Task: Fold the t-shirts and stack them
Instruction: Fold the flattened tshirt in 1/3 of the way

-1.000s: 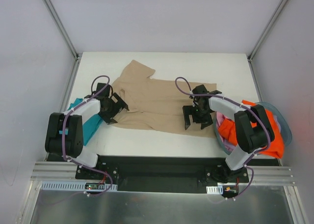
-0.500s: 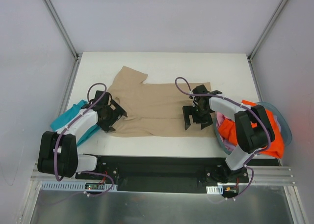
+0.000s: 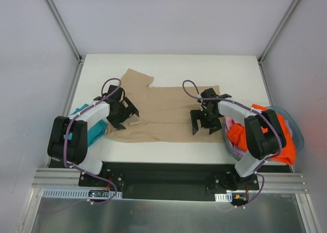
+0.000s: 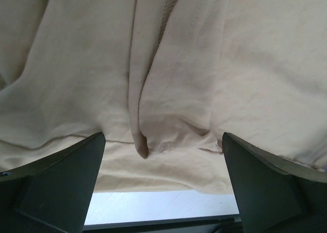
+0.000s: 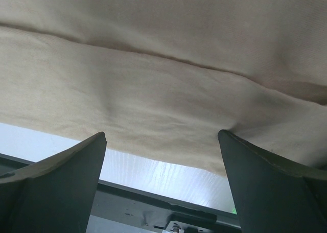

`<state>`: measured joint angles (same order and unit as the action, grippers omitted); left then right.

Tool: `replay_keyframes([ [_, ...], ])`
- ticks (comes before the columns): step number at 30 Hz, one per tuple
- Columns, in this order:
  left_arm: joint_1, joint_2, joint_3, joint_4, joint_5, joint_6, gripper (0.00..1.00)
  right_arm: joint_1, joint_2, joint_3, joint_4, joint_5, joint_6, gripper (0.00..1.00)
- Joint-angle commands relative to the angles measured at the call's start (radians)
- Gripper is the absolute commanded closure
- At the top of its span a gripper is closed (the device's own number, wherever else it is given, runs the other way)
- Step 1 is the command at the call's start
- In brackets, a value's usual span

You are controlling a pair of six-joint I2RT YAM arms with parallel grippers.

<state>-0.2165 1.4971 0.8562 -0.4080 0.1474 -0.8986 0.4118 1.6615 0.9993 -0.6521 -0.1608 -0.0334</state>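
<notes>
The left end effector [image 4: 162,138] has its fingers spread wide. They are set down over the tan t-shirt [image 3: 168,108] and pinch nothing. Between them the cloth is bunched into a ridge with the neckline seam running away from it. The right end effector [image 5: 161,135] is likewise spread and clamps nothing. It sits over the shirt's near hem, with bare surface [image 3: 204,64] showing just beyond the edge.

Between the two end effectors the tan shirt lies mostly opened out, one sleeve pointing away from the left one. A long crease crosses it in the right wrist view, but I cannot tell whether that is a finished fold.

Outboard of the left end effector, partly under its arm, the teal t-shirt [image 3: 92,133] lies rumpled and unfolded. Outboard of the right one, the basket [image 3: 298,131] holds the orange t-shirt [image 3: 237,136] and some pink cloth [image 3: 231,124] in a heap.

By my reading the job is near its start. One shirt is being arranged, none is neatly folded, and no stack exists.
</notes>
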Motion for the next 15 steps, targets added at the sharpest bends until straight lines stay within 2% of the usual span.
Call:
replay_keyframes([
  [1, -0.007, 0.063, 0.084, -0.014, 0.003, 0.04, 0.01, -0.018, -0.035, -0.002, -0.026, 0.044, -0.011, 0.03],
  [8, -0.021, 0.127, 0.173, -0.003, 0.014, 0.079, 0.01, -0.028, -0.032, -0.002, -0.03, 0.075, 0.0, 0.03],
  [9, -0.023, 0.135, 0.179, -0.003, 0.021, 0.078, 0.04, -0.033, -0.032, -0.002, -0.029, 0.076, 0.0, 0.03],
  [14, -0.024, 0.164, 0.169, -0.003, 0.054, 0.081, 0.42, -0.042, -0.022, 0.004, -0.03, 0.069, 0.003, 0.03],
  [15, -0.024, 0.163, 0.158, -0.003, 0.052, 0.076, 0.55, -0.042, -0.019, 0.005, -0.032, 0.069, 0.001, 0.03],
])
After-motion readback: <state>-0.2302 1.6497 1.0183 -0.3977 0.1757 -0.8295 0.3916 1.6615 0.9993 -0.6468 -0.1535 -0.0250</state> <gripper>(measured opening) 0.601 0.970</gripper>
